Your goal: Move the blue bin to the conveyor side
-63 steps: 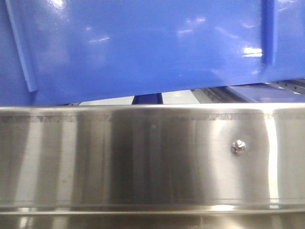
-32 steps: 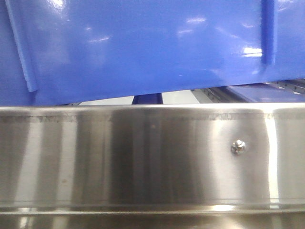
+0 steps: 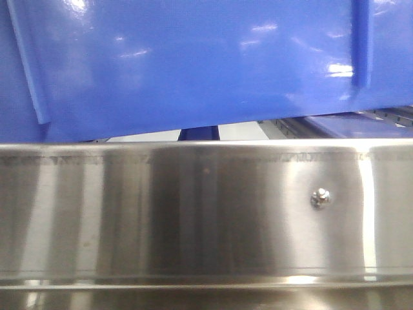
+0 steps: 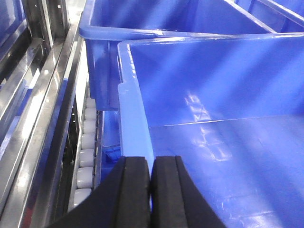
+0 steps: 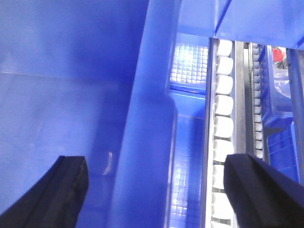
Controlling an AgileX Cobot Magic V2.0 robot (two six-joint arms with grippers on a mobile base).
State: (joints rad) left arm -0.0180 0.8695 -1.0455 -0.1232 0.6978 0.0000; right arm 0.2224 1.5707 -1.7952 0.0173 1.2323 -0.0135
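From the front, the blue bin (image 3: 193, 64) runs out of the picture at the top and both sides, and the steel rail (image 3: 193, 213) covers all below it. The left gripper (image 4: 151, 190) and the right gripper (image 5: 154, 164) are cut by the bottom edge. A red thing (image 5: 280, 56) at the far right is too small to name.

Left pincer (image 4: 151, 190) clamped on blue bin (image 4: 213, 85) rim; white rollers (image 4: 86, 156) just beside, left.

Warehouse-style logistics floor: stainless-steel roller rack (image 3: 193, 213), white rollers (image 5: 223, 109), blue plastic crates (image 4: 199, 16).
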